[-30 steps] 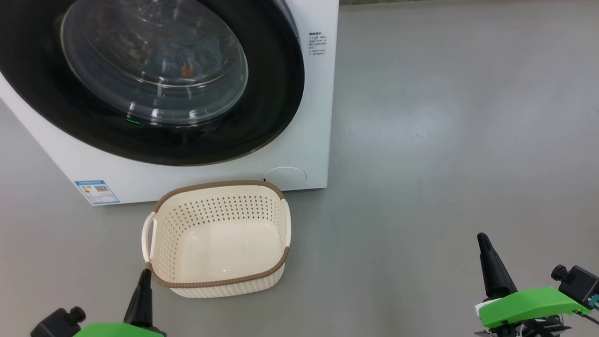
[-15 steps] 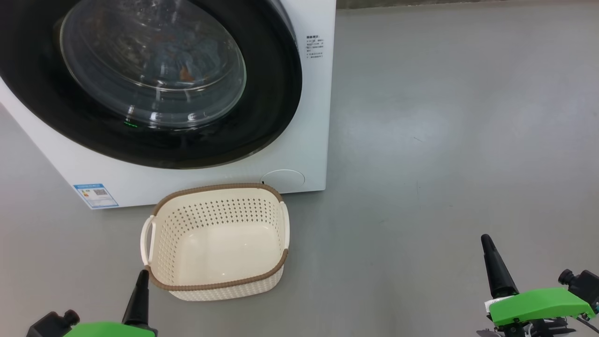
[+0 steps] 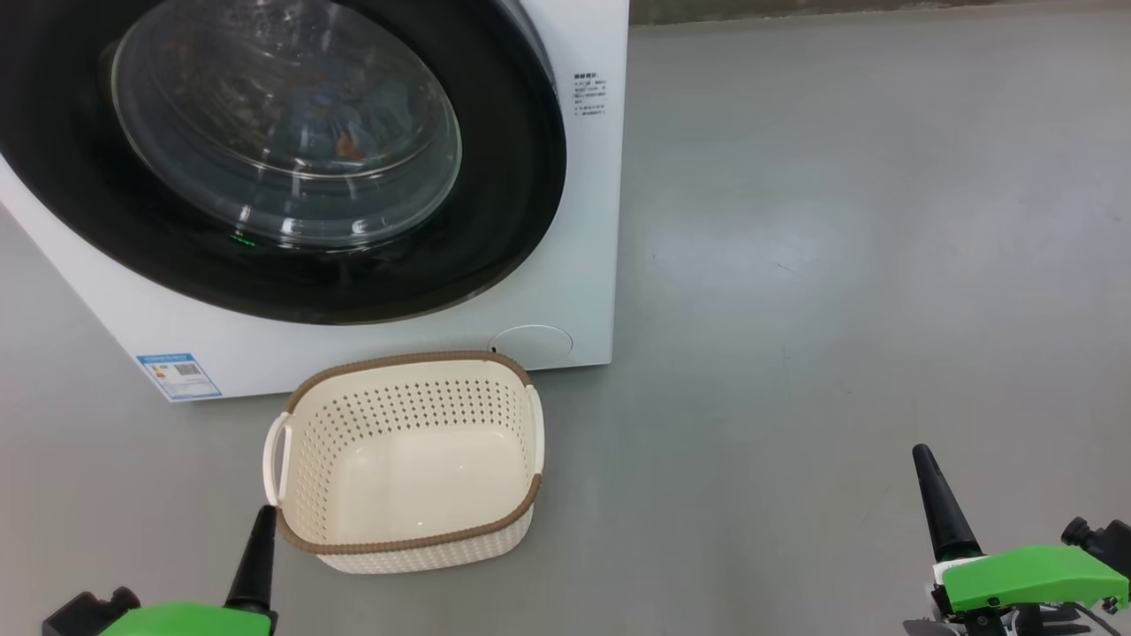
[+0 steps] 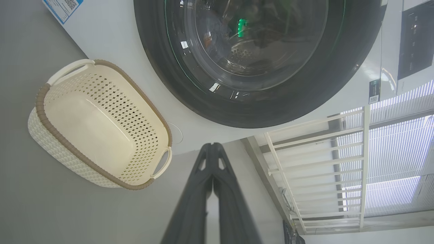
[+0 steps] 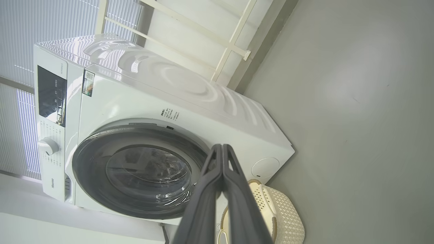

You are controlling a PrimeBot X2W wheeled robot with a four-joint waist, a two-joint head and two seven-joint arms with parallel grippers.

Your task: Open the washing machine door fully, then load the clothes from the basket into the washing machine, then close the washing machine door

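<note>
White front-loading washing machine (image 5: pixel 135 101) reads Hisense, with a blue label sticker (image 3: pixel 178 374); left hand (image 4: pixel 212 145) and right hand (image 5: pixel 222 146) are closed, empty.

End effectors: finish and form
The left gripper (image 3: pixel 261 521) at 7 o'clock and the right gripper (image 3: pixel 924 464) at 5 o'clock of the head view each carry two long, tapered dark-grey fingers (image 4: pixel 195 203) with slotted cut-outs near the tips, a bright green housing (image 3: pixel 1029 576) and a black camera module (image 3: pixel 1094 535).
</note>
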